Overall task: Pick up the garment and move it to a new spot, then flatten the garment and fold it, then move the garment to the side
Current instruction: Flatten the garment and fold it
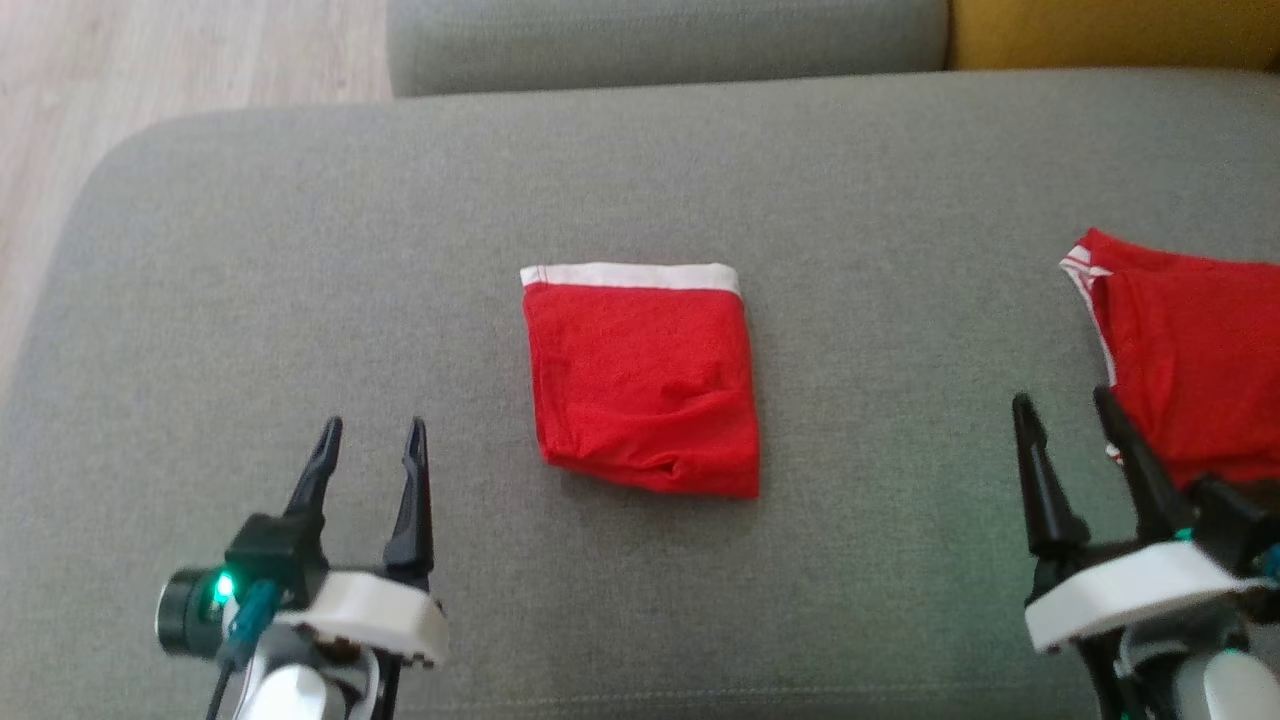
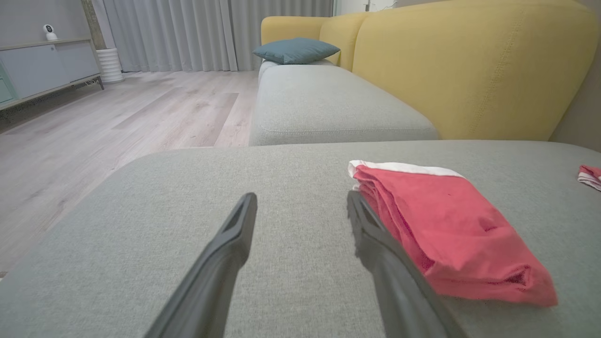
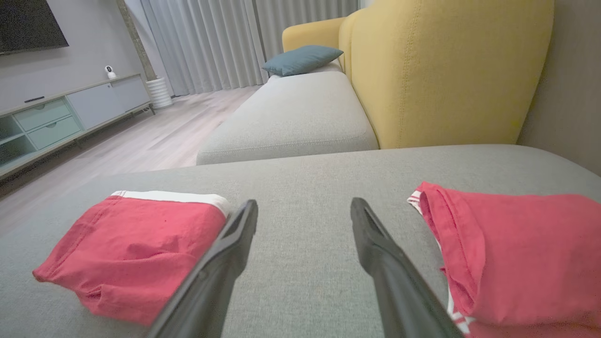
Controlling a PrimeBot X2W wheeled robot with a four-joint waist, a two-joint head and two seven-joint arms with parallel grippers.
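Note:
A red garment with a white waistband lies folded into a square in the middle of the grey sofa seat. It also appears to the right of my left fingers and left of my right fingers. My left gripper hovers open to the lower left of it, nothing between its fingers. My right gripper stands open at the lower right, empty, beside a second red garment, which sits at the right in the right wrist view.
The seat's left edge drops to a wooden floor. Behind lie another grey seat cushion, a yellow backrest and a blue pillow. A low cabinet stands across the room.

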